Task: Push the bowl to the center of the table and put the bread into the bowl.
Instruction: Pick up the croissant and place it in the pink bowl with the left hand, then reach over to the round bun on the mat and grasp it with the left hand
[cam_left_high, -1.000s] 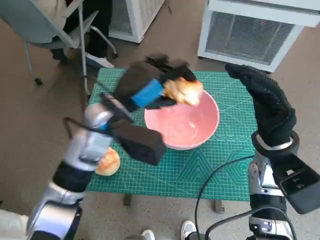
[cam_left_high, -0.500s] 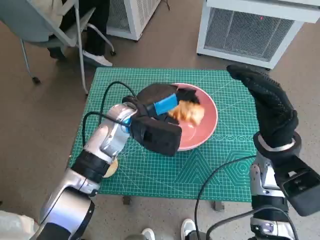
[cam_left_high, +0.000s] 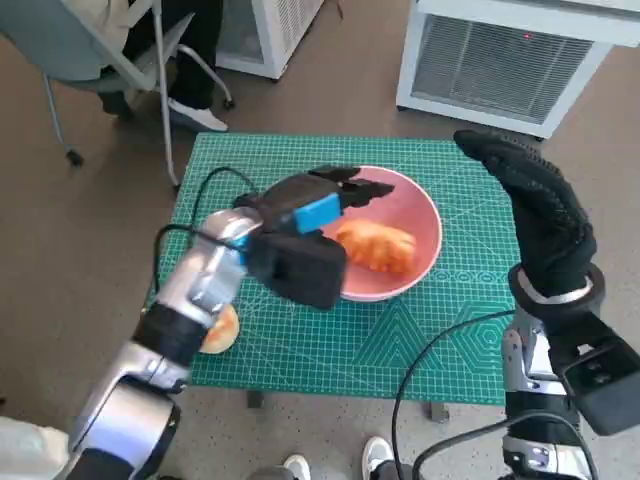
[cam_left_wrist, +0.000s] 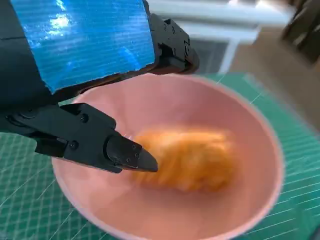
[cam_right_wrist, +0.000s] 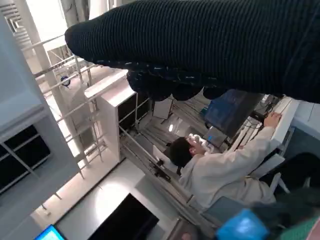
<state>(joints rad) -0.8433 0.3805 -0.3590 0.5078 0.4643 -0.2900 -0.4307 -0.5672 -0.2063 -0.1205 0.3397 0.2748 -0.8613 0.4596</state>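
The pink bowl (cam_left_high: 420, 215) sits near the middle of the green mat, and a golden bread (cam_left_high: 377, 245) lies inside it. The left wrist view shows the same bread (cam_left_wrist: 187, 157) resting on the bowl (cam_left_wrist: 255, 145) floor, blurred. My left hand (cam_left_high: 322, 203) hovers over the bowl's left part with its fingers (cam_left_wrist: 107, 145) spread apart and nothing in them. My right hand (cam_left_high: 535, 205) is raised above the table's right edge, fingers extended, holding nothing.
A second bread (cam_left_high: 221, 330) lies on the green mat (cam_left_high: 400, 340) near its front left corner, partly behind my left forearm. A white cabinet (cam_left_high: 505, 55) stands beyond the table. A chair and a person's legs (cam_left_high: 190, 60) are at the back left.
My left hand has let go of the bread, which now lies in the bowl. The hand has moved down and drawn back slightly to the left. The right hand has stayed put.
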